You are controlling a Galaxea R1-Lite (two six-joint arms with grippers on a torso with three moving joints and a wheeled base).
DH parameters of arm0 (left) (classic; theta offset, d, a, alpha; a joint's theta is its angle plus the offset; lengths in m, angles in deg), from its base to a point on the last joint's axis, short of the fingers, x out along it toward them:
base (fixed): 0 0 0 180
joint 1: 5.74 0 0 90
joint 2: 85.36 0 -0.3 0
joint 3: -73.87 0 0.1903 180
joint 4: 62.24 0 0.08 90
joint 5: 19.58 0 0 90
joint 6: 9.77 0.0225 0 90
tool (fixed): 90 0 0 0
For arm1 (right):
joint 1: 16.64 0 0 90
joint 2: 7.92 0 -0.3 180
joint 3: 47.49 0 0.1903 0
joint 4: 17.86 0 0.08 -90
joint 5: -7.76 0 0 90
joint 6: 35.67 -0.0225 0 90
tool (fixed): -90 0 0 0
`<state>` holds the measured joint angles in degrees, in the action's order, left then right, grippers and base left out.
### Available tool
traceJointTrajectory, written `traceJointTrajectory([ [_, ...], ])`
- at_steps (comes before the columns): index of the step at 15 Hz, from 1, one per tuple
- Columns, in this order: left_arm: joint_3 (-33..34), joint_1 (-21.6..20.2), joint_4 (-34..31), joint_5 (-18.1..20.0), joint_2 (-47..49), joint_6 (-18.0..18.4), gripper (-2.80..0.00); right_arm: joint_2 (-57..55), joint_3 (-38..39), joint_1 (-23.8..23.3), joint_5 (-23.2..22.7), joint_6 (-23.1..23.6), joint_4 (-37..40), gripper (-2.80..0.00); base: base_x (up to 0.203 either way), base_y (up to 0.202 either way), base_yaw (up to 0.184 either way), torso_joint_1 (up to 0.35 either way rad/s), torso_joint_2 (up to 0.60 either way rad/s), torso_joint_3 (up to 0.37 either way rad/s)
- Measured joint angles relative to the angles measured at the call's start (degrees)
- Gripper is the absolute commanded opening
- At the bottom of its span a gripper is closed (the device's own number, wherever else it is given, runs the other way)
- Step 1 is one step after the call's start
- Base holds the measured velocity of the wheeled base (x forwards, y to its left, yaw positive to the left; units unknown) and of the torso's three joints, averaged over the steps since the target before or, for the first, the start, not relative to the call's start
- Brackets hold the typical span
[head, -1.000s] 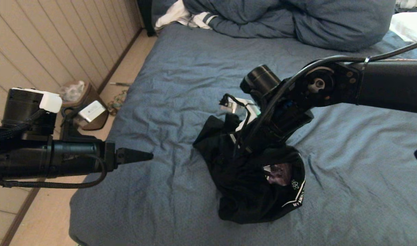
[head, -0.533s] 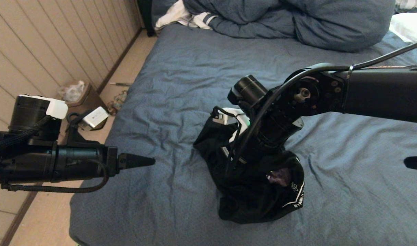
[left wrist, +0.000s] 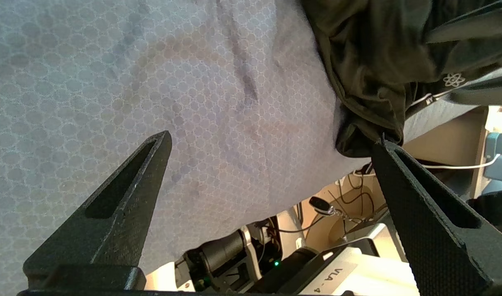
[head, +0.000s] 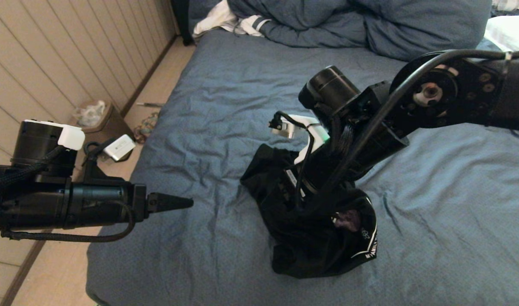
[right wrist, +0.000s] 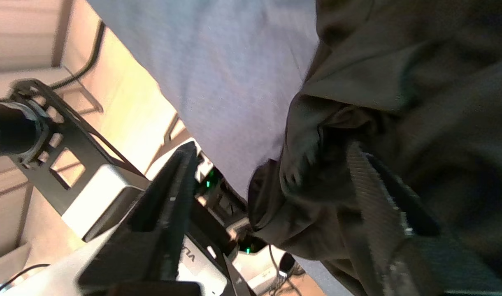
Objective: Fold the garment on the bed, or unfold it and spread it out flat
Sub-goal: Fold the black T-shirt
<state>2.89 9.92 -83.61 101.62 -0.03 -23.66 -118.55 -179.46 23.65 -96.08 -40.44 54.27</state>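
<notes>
Lying crumpled on bed (head: 225,85), garment (head: 310,242) shows partial white lettering, unreadable; both jaws open, empty.

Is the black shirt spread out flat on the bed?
No, the black shirt sits crumpled in a heap on the bed, with its print mostly folded inside.

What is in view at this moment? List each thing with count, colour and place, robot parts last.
garment: one, black with white lettering, crumpled mid-bed.
bed: one, blue-grey, wrinkled, fills most of the head view.
duvet: one, blue-grey, bunched at the far end.
striped cloth: one, white with dark stripes, beside the duvet.
pillow: one, white, far right corner.
bin: one, brown, on the floor by the wall.
left gripper: black, open, empty, over the bed's left edge.
right gripper: black, jaws apart, at the garment.
</notes>
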Motion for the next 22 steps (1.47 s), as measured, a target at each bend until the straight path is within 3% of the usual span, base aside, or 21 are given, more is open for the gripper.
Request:
traceJointTrajectory([
  [5, 0.1, 0.0, 0.0, 0.0, -0.1, -0.1, 0.0, 3.4, -2.1, -2.4, 0.5, -0.3, -0.3, 0.0, 0.0, 0.0, 0.0, 0.0, 0.0, 0.0],
  [6, 0.0, 0.0, 0.0, 0.0, -0.1, -0.1, 0.0, 4.0, -2.7, -4.4, 0.5, -0.3, -0.4, -2.8, 0.0, 0.0, 0.0, 0.0, 0.0, 0.0],
  [9, -0.8, 0.0, 0.0, 0.0, -0.1, -0.5, 0.0, 5.5, -3.3, -10.7, 0.6, -0.9, -0.3, -2.8, 0.0, 0.0, 0.0, 0.0, 0.0, 0.0],
  [13, -2.2, 0.0, -0.1, 0.0, 0.1, -1.4, 0.0, 6.3, -1.6, -15.2, 0.8, -1.3, 0.0, -2.8, 0.0, 0.0, 0.0, 0.0, 0.0, 0.0],
  [16, -2.1, 0.0, -0.1, 0.0, 0.1, -1.8, 0.0, 6.1, 1.6, -15.7, 3.4, -1.4, -0.4, -2.8, 0.0, 0.0, 0.0, 0.0, 0.0, 0.0],
  [22, -1.7, -0.1, -0.1, 0.0, 0.2, -1.9, 0.0, 6.1, 7.6, -13.1, 3.8, -1.4, -0.5, -2.8, 0.0, 0.0, 0.0, 0.0, 0.0, 0.0],
])
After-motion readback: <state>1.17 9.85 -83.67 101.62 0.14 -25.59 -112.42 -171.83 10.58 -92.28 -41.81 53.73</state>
